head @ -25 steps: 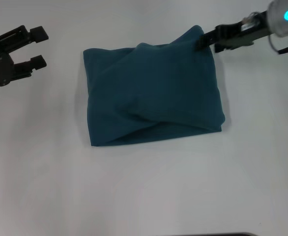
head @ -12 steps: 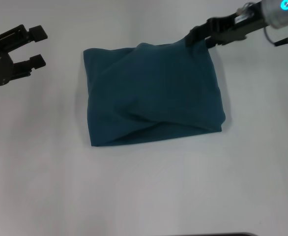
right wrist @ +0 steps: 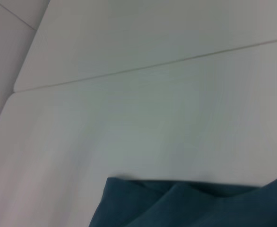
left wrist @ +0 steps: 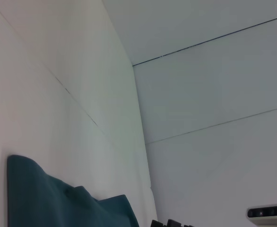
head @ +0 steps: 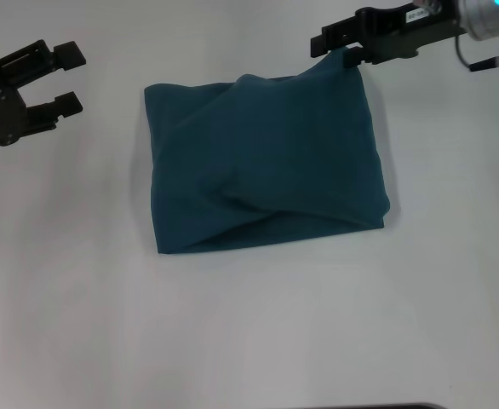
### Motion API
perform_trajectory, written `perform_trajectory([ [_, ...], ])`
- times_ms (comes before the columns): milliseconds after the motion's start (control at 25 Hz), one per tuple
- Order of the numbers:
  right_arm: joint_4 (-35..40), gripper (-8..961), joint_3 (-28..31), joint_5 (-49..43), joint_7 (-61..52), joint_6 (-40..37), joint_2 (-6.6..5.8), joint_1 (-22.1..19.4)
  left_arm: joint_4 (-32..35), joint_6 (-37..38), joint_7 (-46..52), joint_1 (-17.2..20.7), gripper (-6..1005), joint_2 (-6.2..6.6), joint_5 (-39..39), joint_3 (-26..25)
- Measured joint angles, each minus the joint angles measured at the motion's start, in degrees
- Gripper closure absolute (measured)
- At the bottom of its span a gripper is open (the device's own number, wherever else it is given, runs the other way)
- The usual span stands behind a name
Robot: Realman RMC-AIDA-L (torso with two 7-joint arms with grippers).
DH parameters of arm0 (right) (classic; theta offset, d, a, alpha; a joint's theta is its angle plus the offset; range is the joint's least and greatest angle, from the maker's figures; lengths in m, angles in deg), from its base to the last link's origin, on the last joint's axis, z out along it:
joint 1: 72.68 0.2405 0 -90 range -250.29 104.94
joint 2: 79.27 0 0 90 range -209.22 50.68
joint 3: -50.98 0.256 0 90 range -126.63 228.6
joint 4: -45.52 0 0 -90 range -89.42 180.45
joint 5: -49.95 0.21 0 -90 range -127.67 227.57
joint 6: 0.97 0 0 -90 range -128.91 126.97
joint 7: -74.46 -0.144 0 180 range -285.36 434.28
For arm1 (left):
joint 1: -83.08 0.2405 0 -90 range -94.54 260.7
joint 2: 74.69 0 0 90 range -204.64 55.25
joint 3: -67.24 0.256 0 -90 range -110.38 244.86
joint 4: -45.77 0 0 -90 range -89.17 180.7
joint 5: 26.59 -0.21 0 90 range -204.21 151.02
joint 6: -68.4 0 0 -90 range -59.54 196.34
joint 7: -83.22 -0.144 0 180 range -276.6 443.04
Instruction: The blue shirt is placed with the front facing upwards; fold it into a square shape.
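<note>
One corner of shirt (head: 266, 162) pinched by right gripper (head: 345, 51); final squaring step, next release. Left gripper (head: 66, 78) wide, parked aside.

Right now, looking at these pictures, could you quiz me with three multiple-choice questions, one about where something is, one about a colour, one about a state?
1. Where is the right end effector?
A. At the far right corner of the blue shirt
B. At the shirt's near left corner
C. Away from the shirt, over bare table

2. What colour is the shirt?
A. Red
B. Dark teal-blue
C. Yellow

3. How does the left end effector stand?
A. Shut on the shirt
B. Shut on nothing
C. Open, apart from the shirt

Answers:
1. A, the head view shows it at the raised far right corner of the shirt.
2. B, the folded cloth is dark teal-blue on the white table.
3. C, its fingers are spread, off to the shirt's left over bare table.
</note>
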Motion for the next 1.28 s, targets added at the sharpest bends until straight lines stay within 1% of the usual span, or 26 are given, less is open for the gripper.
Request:
perform_trajectory([
  [120,-3.16,207,-0.83,-0.27,1.08,3.37,1.02,0.44,0.0,-0.03,-0.01,0.1,78,-0.1,-0.01,0.01],
  [200,-4.71,204,-1.91,-2.16,1.0,5.74,1.36,0.89,0.0,0.0,-0.02,0.12,78,-0.17,0.0,0.0],
  [320,-5.29,200,-3.13,-5.4,-0.03,8.92,1.67,1.11,0.0,0.05,-0.01,0.15,78,-0.17,0.0,-0.02],
  [400,-4.47,198,-3.08,-5.87,-0.7,8.7,1.58,0.85,0.0,0.14,-0.01,0.26,78,-0.15,0.0,-0.03],
  [560,1.86,193,-1.61,-3.54,-0.95,3.0,0.28,-0.47,0.0,0.4,0.02,0.25,78,-0.12,0.03,-0.03],
  [680,6.91,189,1.17,-1.14,-0.83,-3.35,-1.55,-1.11,0.0,0.47,0.03,0.08,78,-0.08,0.06,-0.03],
  [800,8.33,185,3.87,0.07,-0.2,-7.18,-3.05,-1.48,0.0,0.53,0.04,0.02,78,0.09,0.11,-0.02],
  [840,8.6,184,4.63,0.56,0.23,-8.2,-3.36,-1.76,0.0,0.54,0.04,0.03,78,0.15,0.12,-0.03],
  [960,8.77,180,5.86,2.13,1.67,-10.18,-3.6,-3.09,0.0,0.56,0.17,0.17,78,0.36,0.13,-0.02],
  [1120,7.94,175,5.75,2.78,2.24,-13.06,-3.62,-4.03,-0.01,0.97,0.63,0.33,78,0.79,0.02,0.43],
  [1280,7.05,170,5.57,2.73,2.37,-19.82,-3.71,-3.79,0.0,3.43,1.63,0.43,78,1.79,-0.51,4.27],
])
